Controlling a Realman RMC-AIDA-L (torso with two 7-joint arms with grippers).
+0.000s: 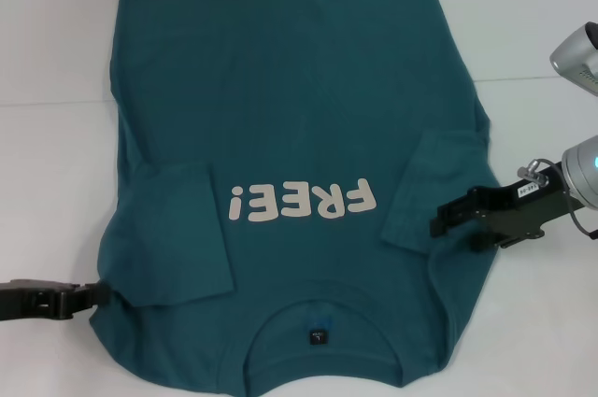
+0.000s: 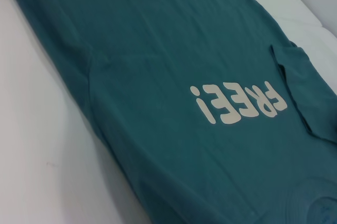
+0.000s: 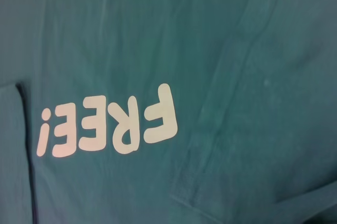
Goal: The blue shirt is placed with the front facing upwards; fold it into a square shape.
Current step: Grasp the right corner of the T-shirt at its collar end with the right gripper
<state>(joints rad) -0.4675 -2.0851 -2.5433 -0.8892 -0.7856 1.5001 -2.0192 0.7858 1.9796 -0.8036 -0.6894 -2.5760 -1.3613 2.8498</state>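
The blue shirt (image 1: 280,89) lies flat on the white table (image 1: 56,42), front up. Its white "FREE!" lettering (image 1: 301,201) reads upside down, and the collar (image 1: 322,322) with a small dark label (image 1: 320,334) is nearest me. Both short sleeves are folded inward onto the chest, one on the left (image 1: 177,229) and one on the right (image 1: 439,182). My left gripper (image 1: 93,296) sits low at the shirt's left shoulder edge. Over the shirt's right edge, beside the folded sleeve, hangs my right gripper (image 1: 437,222). The wrist views show the shirt (image 2: 158,50) (image 3: 105,34) and lettering (image 2: 238,103) (image 3: 105,126), the left one also the white table.
White table surface surrounds the shirt on the left, right and far side. A seam in the table covering runs across at the left (image 1: 47,103). The right arm's silver joints (image 1: 579,51) stand at the right edge.
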